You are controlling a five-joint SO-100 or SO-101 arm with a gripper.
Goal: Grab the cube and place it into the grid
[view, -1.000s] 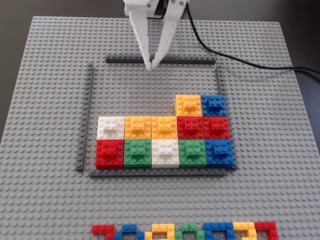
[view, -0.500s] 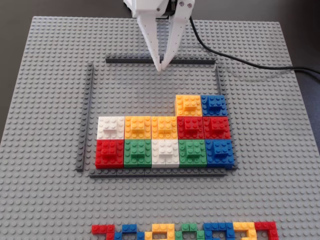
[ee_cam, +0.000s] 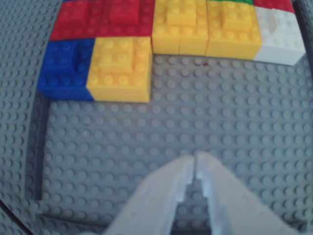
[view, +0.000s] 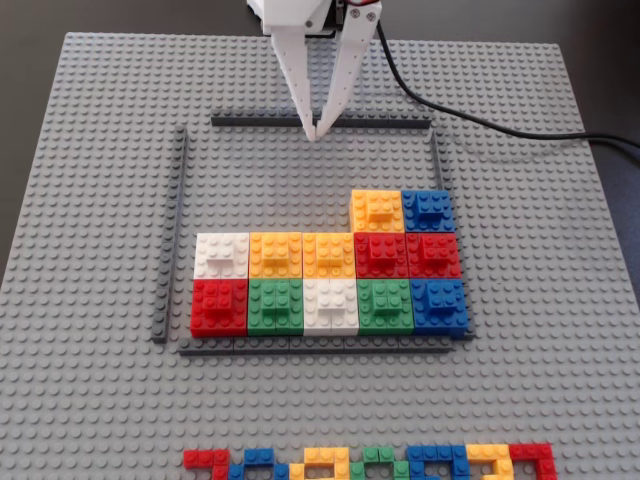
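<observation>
Gripper (view: 315, 133) hangs over the far bar of the grid (view: 172, 230), tips down, jaws together with nothing between them; wrist view confirms the fingertips (ee_cam: 188, 171) meet over bare baseplate (ee_cam: 244, 127).

Cube (view: 377, 210): already seated inside the grid, ahead of the jaws and off to the right in the fixed view, in the third row from the near bar. It touches the blue block (view: 427, 210) on its right and the red block (view: 381, 254) in the row nearer the camera. In the wrist view it sits beyond the tips, up and left (ee_cam: 120, 68), well apart from them.

Judgement: placement looks finished, or another cube is due; no loose cube shows in either view. Open cells remain to the left of the cube, directly ahead of the jaws.

Risks from here:
- Tips sit low, close to the far bar; a sweep sideways or back could catch it and skew the frame.
- A forward move at this height could clip the cube's raised top brick and knock it loose, if it is not pressed down fully. Cannot tell how firmly it is seated.
- Cable (view: 480, 118) trails across the plate right of the arm; could snag on a wide swing.
</observation>
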